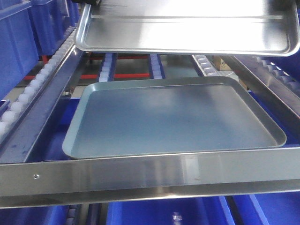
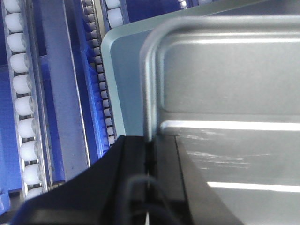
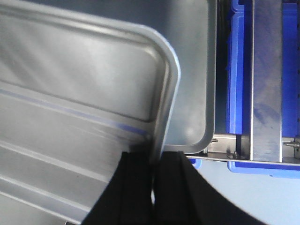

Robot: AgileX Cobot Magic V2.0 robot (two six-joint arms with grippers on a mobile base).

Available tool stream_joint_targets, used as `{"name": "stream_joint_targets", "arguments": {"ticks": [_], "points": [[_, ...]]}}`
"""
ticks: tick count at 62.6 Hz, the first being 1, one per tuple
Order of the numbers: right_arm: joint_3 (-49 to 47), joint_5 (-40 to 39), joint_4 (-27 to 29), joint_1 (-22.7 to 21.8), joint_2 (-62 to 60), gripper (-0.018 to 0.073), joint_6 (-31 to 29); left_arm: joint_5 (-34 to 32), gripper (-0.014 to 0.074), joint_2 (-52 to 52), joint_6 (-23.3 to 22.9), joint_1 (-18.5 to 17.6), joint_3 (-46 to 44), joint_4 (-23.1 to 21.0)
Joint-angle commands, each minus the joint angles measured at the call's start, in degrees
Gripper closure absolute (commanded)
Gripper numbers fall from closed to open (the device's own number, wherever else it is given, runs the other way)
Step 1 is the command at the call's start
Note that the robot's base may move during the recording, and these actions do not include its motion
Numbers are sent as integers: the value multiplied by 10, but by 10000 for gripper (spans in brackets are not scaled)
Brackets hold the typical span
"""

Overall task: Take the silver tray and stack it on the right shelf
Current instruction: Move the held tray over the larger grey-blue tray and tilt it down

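Silver tray hangs roughly level above the duller grey tray lying on the right shelf, evidently lined up for stacking. Left gripper and right gripper each pinch an opposite rim (a balanced two-arm hold).

Here's the right shelf, its broad front rail running along the near edge, one screw towards the left end. A dull grey tray lies flat just behind that rail. White rollers line the left edge, with blue crates at the far left.
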Motion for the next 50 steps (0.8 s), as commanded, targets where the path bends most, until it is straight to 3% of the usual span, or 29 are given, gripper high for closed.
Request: {"name": "stream_joint_targets", "arguments": {"ticks": [1,24,34,50], "points": [[-23,-57,-5,0,-16,501,-14,-45,689,-26,16,-8,-16,13],[-70,-14,-5,-1,43,501,-63,-73,689,-19,21,-1,-17,-28],[-127,11,-5,-16,103,501,-78,-78,689,3,21,26,-17,-38],[-160,4,-5,-63,191,501,-94,-107,689,66,38,80,-17,-91]]}}
